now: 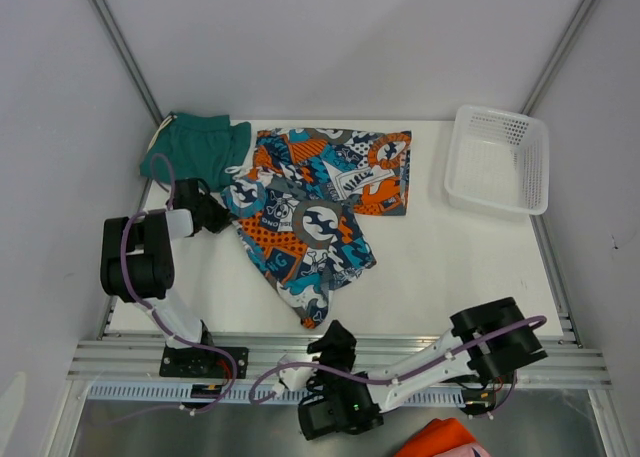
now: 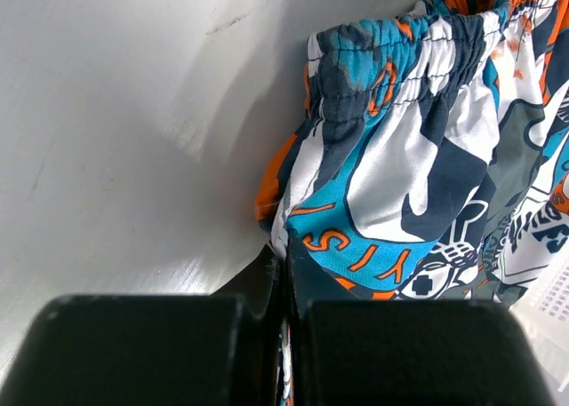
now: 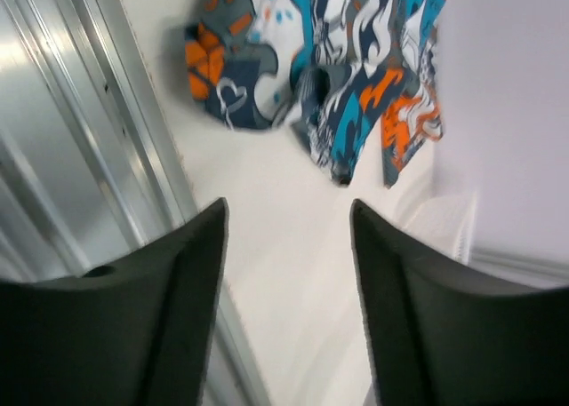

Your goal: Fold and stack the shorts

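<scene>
The printed shorts point(image 1: 320, 207) lie spread and rumpled across the middle of the table, one leg trailing toward the near edge. My left gripper point(image 1: 218, 215) is shut on their left waistband corner; in the left wrist view the printed shorts point(image 2: 427, 139) rise from the left gripper point(image 2: 286, 273), fabric pinched between the jaws. The teal-green shorts point(image 1: 195, 147) sit bunched at the back left, just beyond that gripper. My right gripper point(image 1: 335, 335) stands open over the table's near edge, below the trailing leg. In the right wrist view the right gripper point(image 3: 286, 209) holds nothing, and the printed shorts point(image 3: 311, 59) lie ahead of it.
A white mesh basket point(image 1: 497, 159) stands at the back right. A plain orange cloth point(image 1: 445, 439) shows below the table's front rail point(image 1: 400, 352). The metal rail point(image 3: 107, 139) runs beside the right gripper's left finger. White walls close in the back and sides.
</scene>
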{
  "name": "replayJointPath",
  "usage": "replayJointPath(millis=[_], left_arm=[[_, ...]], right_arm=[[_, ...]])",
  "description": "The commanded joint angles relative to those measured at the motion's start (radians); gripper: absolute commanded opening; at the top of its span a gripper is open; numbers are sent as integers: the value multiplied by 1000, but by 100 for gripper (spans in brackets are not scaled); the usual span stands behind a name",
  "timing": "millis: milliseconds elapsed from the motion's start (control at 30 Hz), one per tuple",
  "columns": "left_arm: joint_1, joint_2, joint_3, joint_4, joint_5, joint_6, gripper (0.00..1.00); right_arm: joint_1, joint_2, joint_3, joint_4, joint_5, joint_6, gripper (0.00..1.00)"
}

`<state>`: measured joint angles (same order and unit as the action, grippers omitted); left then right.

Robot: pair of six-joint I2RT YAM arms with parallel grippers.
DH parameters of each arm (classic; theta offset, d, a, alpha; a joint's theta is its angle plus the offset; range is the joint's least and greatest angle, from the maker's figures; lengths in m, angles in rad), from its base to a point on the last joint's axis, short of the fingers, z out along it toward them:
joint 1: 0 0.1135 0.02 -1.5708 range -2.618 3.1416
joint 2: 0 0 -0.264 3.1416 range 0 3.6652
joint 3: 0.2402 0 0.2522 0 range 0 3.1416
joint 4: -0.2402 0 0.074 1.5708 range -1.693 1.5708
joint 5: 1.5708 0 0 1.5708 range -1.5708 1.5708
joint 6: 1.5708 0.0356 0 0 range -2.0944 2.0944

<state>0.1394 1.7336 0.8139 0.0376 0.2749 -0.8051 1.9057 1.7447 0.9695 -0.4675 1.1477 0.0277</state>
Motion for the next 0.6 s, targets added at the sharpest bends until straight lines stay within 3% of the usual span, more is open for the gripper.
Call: replayJointPath(millis=[0,33,100,233,300,400,567], left_arm=[[11,15,22,22,-33,30,0],[11,23,21,25,-29,35,0],[14,30,19,30,-16,38,0],[23,30,-1,70,9,40,0],[26,24,-1,74,12,46,0],[31,30,-19,96,33,46,0],[49,34,-30,131,56,38,0]], right_arm=[[27,-138,-21,-100,67,162,73],[24,-161,-26,-137,60,196,92],[3,-232,-19,-157,-33,282,92],[-143,-373,-24,-21,-291,386,88],[-206,-413,-28,19,-443,478,80],[-310,-403,-26,55,-572,621,68],[-333,-294,10,95,-695,637,66]])
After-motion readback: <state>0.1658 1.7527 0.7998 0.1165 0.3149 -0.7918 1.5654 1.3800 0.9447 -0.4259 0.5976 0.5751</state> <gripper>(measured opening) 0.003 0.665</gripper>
